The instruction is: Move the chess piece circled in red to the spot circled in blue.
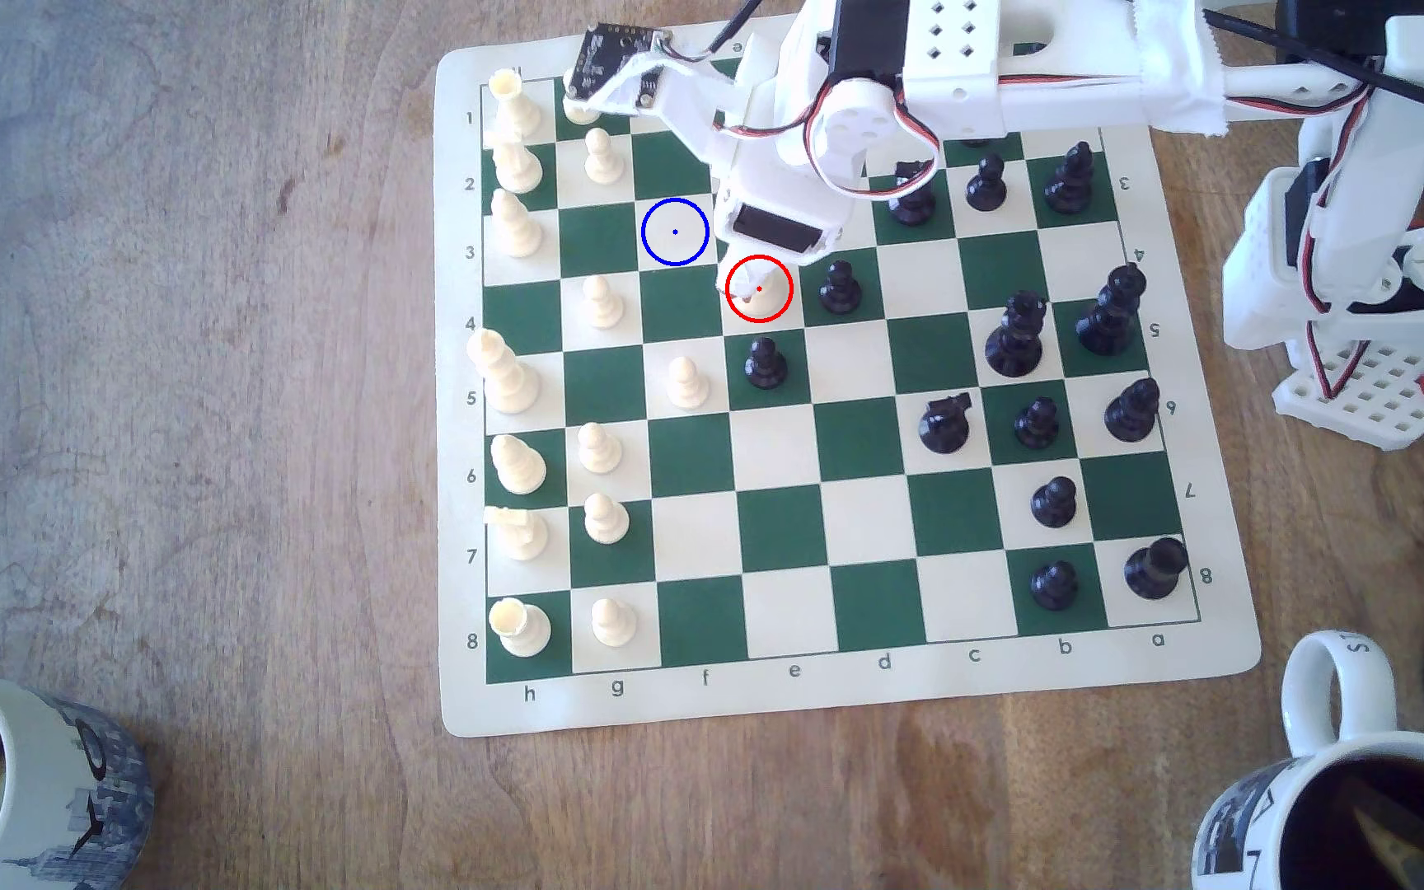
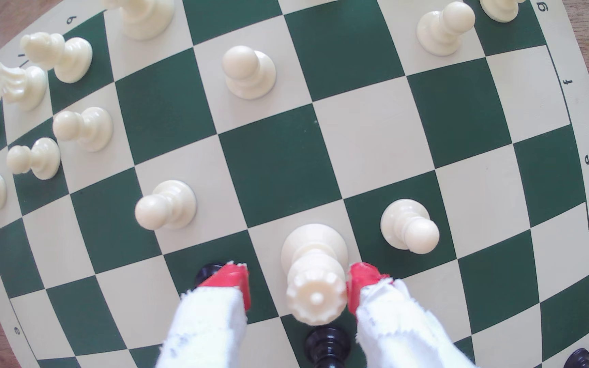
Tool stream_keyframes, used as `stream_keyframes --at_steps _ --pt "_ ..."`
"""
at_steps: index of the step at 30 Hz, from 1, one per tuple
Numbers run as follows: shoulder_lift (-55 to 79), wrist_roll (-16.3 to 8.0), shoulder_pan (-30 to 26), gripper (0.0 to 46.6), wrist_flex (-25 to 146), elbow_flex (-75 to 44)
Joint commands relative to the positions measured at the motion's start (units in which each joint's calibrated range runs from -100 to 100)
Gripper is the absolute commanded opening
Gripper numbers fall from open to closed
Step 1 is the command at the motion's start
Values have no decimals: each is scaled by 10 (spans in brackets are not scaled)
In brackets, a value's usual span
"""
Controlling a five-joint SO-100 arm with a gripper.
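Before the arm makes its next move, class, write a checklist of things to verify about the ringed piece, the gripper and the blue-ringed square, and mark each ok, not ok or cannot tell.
1. Gripper straddles the crowned cream piece: ok.
2. Both red fingertips touch the piece: not ok; one touches, the other stands off with a gap.
3. Piece upright on its square: ok, as far as the wrist view shows.
4. Blue-ringed square free of pieces: ok.
5. Black pawn beside the piece clear of the fingers: cannot tell.
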Motion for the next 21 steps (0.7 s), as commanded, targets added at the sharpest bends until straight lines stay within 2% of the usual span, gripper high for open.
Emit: stream_keyframes --at_steps 1,14,21 --pt "-42 3 -3 150 9 -62" --pt "-34 6 -3 129 13 -50" --pt "-30 6 -3 66 11 -50"
